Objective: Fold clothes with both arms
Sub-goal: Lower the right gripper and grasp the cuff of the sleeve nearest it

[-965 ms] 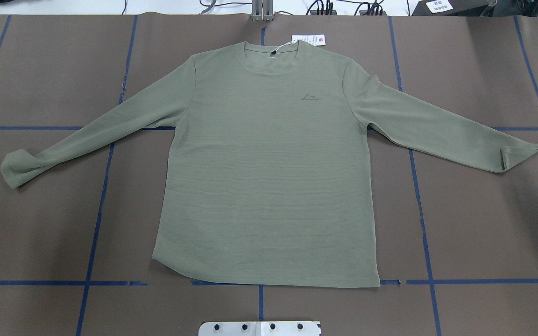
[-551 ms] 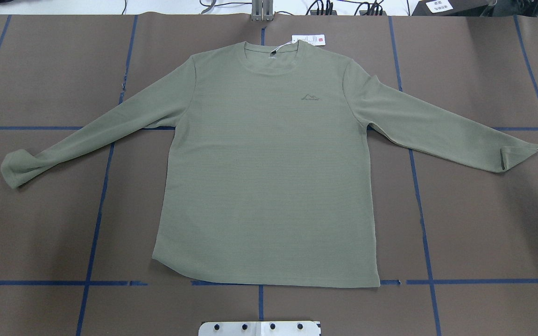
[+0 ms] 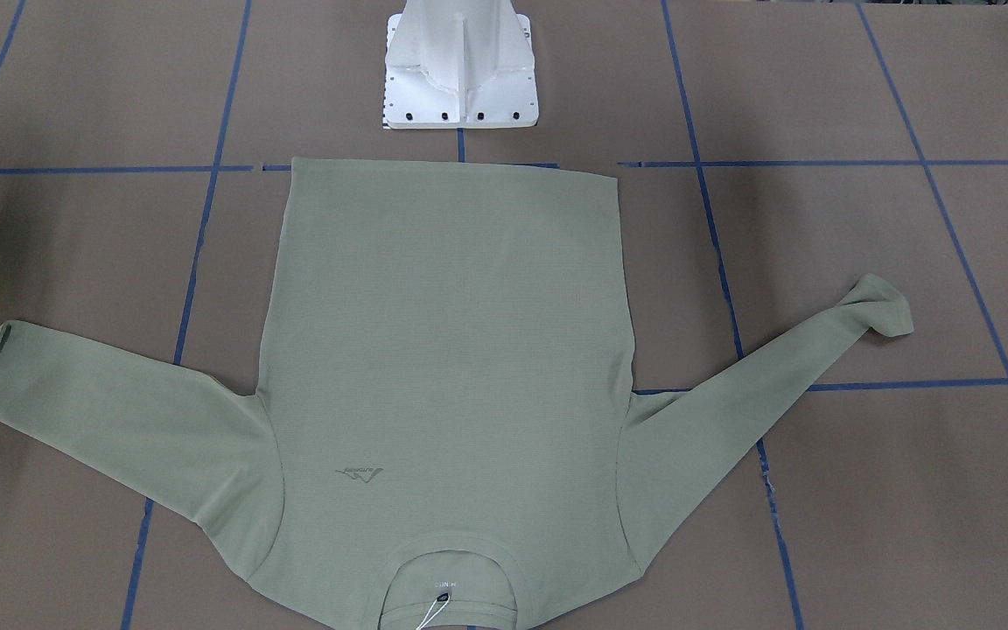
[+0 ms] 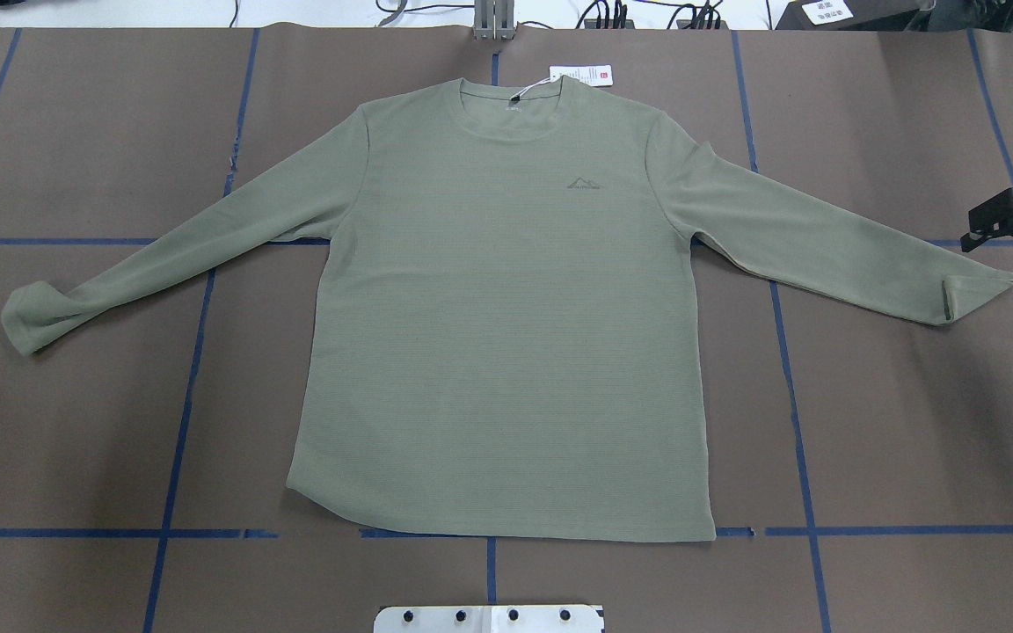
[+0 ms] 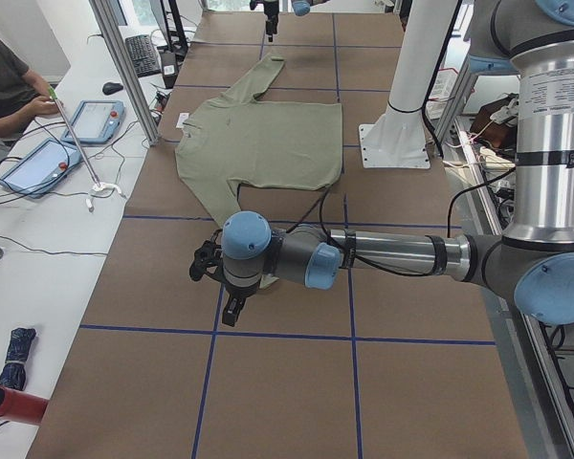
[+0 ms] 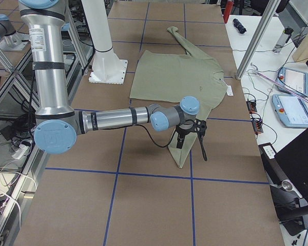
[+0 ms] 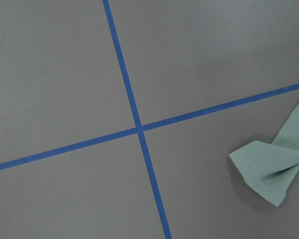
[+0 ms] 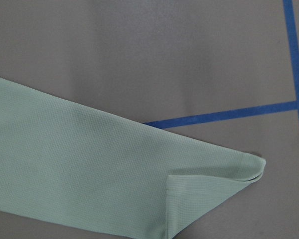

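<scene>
On the brown table (image 4: 76, 422), crossed by blue tape lines (image 4: 179, 413), the sage-green shirt (image 4: 498, 334) lay flat and face up. Its collar (image 4: 515, 104) was on the far side from the robot and its hem was near the white pedestal base (image 3: 460, 79). Both sleeves were spread out to the sides.

The right gripper (image 4: 1008, 242) was partly cut off by the edge of the overhead view. It hung just beside the right cuff (image 8: 214, 184) with its fingers apart and nothing between them. One corner of that cuff was turned back on itself.

The left gripper (image 5: 218, 287) showed only in the side view from the robot's left, near the left cuff (image 7: 269, 172), which was twisted over. I could not tell whether its fingers were apart or together.

In the front-facing view the bottom edge cut through the collar, and the end of the right sleeve ran off the side. The chest logo (image 4: 586, 184) was faint, tone on tone, and its lettering was too small to read. The white hang tag (image 4: 581, 75) lay on the table just beyond the collar, and its print was also unreadable.

A seated person (image 5: 5, 76) was partly cut off at the edge of the left side view.
</scene>
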Action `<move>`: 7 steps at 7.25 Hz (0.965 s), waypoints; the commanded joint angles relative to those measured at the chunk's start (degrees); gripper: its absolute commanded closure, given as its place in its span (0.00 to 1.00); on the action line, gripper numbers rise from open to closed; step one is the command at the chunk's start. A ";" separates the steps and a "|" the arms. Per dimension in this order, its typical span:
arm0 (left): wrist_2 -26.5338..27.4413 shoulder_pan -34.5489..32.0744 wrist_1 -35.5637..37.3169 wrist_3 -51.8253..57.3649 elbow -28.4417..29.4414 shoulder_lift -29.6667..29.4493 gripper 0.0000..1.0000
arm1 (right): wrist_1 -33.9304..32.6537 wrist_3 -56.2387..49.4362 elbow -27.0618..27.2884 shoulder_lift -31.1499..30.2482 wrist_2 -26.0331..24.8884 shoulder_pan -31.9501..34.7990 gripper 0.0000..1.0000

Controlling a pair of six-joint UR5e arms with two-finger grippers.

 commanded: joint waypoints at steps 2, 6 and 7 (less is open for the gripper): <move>-0.10 0.12 -0.88 -0.10 0.16 -0.03 0.00 | 2.04 9.88 -4.07 0.12 -3.13 -3.84 0.26; -0.10 0.03 -0.88 -0.10 0.16 -0.03 0.00 | 3.71 10.32 -9.00 3.36 -3.22 -5.32 0.26; -0.10 0.03 -0.88 -0.10 0.16 0.06 0.00 | 3.80 10.24 -11.27 4.41 -3.13 -5.33 0.26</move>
